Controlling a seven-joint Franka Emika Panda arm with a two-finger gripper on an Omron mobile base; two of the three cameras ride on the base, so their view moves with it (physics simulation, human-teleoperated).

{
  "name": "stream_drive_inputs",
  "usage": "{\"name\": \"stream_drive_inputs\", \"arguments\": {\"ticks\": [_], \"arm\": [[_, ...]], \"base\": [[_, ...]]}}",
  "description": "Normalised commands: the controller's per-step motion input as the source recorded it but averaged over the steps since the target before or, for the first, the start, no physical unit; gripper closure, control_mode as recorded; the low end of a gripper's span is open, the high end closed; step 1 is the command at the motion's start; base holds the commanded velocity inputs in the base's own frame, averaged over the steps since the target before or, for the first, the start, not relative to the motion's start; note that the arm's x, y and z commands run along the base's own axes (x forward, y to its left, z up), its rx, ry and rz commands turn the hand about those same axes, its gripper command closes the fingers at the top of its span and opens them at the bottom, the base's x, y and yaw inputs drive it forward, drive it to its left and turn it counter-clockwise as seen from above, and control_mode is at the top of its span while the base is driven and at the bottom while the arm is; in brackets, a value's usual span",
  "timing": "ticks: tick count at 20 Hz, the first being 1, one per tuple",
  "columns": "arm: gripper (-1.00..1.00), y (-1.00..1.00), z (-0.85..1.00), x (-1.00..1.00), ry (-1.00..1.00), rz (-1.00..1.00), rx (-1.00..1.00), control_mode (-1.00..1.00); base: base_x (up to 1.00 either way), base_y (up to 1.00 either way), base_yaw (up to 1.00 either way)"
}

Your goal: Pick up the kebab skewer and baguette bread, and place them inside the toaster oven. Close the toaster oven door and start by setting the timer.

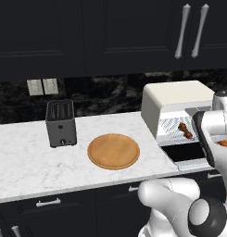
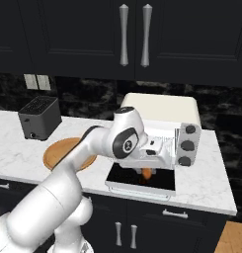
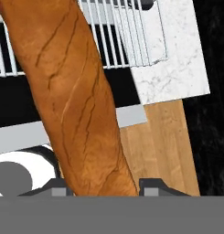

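**Baguette held in the pincer at the open toaster oven**

Left base view: the toaster oven sits at the right end of the white marble table, its door folded down flat in front of it. The kebab skewer lies on the wire rack inside the oven. The white arm rises at the lower right and crosses in front of the oven mouth; a small orange bit of the baguette bread peeks out beside the arm at the right edge. A round wooden board lies bare near the middle of the table, and a small black slot toaster stands to its left.

Right base view: the arm bends over the lowered toaster oven door, with the hand just at the oven opening. The orange end of the baguette bread hangs below the hand, above the dark glass. Three knobs line the oven's right side. The wooden board is partly hidden behind the arm, and the slot toaster stands far left.

Hand view: the pincer is pinching the baguette bread, whose crusted length runs up from between the two dark fingertips and across the wire rack. The door's pale edge, a corner of the table and wooden floor show behind the loaf.
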Motion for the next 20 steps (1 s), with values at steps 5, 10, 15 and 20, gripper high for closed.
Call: {"name": "stream_drive_inputs", "arguments": {"ticks": [5,10,15,20], "arm": [[1.0,-0.22,-0.14,0.42,0.04,-0.04,0.0,-1.0],[1.0,-0.14,-0.28,0.09,0.0,0.0,0.02,-1.0],[1.0,-0.12,-0.18,0.09,-0.04,0.0,0.13,-1.0],[1.0,-0.02,-0.13,0.4,-0.07,0.0,0.09,-1.0]], "base": [[0.0,0.0,0.0],[0.0,0.0,0.0],[0.0,0.0,0.0],[0.0,0.0,0.0]]}}
